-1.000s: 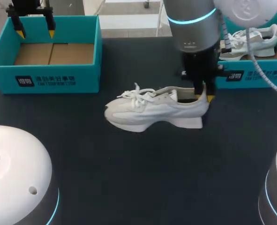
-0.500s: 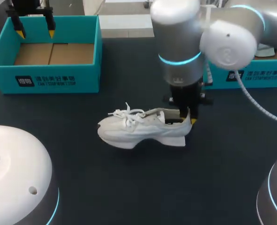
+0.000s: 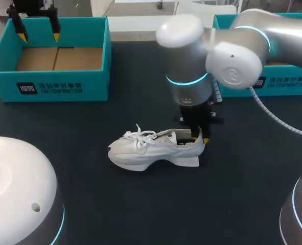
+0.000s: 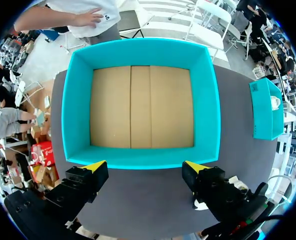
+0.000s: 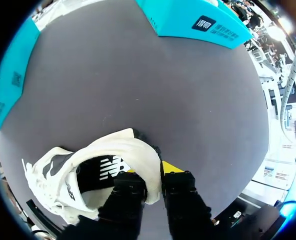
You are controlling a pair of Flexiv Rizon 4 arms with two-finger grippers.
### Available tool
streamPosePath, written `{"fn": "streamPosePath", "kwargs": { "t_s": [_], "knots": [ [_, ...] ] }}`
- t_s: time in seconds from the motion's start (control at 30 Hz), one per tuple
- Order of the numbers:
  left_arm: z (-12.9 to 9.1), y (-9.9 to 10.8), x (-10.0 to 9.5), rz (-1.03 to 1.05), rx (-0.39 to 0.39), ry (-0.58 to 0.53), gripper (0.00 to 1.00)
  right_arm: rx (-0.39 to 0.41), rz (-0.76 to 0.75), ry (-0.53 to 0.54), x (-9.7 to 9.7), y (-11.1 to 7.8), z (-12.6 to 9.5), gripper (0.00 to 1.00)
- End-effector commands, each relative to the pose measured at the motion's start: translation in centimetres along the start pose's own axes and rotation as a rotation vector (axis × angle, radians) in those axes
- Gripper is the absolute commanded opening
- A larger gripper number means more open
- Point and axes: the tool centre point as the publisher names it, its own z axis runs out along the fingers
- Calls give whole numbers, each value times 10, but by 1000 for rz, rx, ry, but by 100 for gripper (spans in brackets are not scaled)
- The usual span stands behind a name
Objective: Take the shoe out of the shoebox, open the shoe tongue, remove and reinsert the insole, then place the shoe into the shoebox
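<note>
A white sneaker [image 3: 151, 149] lies on the dark table near the middle, toe pointing left, laces loose. My right gripper [image 3: 198, 137] comes down on its heel and is shut on the heel collar. In the right wrist view the collar sits pinched between the two fingers of the right gripper [image 5: 154, 179], with the sneaker [image 5: 72, 175] and its dark insole stretching away from them. The open teal shoebox [image 3: 48, 87] stands at the back left, empty down to its cardboard floor [image 4: 142, 105]. My left gripper [image 3: 36, 28] hangs open over its far wall, also seen as the left gripper [image 4: 145, 167].
A second teal box [image 3: 286, 81] stands at the back right, largely hidden behind my right arm; in the left wrist view this box [image 4: 263, 107] shows a pale shoe inside. Bare dark tabletop surrounds the sneaker.
My right arm has lowered the sneaker toward the table. The left arm has stayed over the left box.
</note>
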Motion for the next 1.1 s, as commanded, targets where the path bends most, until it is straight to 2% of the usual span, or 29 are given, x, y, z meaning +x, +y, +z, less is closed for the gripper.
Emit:
{"fn": "streamPosePath", "kwargs": {
  "t_s": [0.03, 0.07, 0.17, 0.3, 0.33, 0.4, 0.47, 1.1],
  "knots": [
    [0, 0, 0, 0, 0, 0, 100, -11, 73, -9, 7, -8, -6, 100],
    [0, 0, 0, 0, 0, 0, 100, -11, 73, -9, 5, -9, -10, 100],
    [0, 0, 0, 0, 0, 0, 100, -10, 24, 21, -2, -14, -41, 100],
    [0, 0, 0, 0, 0, 0, 100, -8, -165, 109, -6, -13, -75, 100],
    [0, 0, 0, 0, 0, 0, 100, -42, -273, 140, -5, -14, -89, 100],
    [0, 0, 0, 0, 0, 0, 100, -62, -570, 206, -1, -20, -110, 100],
    [0, 0, 0, 0, 0, 0, 100, -20, -977, 293, 0, -36, -127, 100],
    [0, 0, 0, 0, 0, 0, 100, -20, -977, 293, 0, -36, -127, 100]
  ]
}}
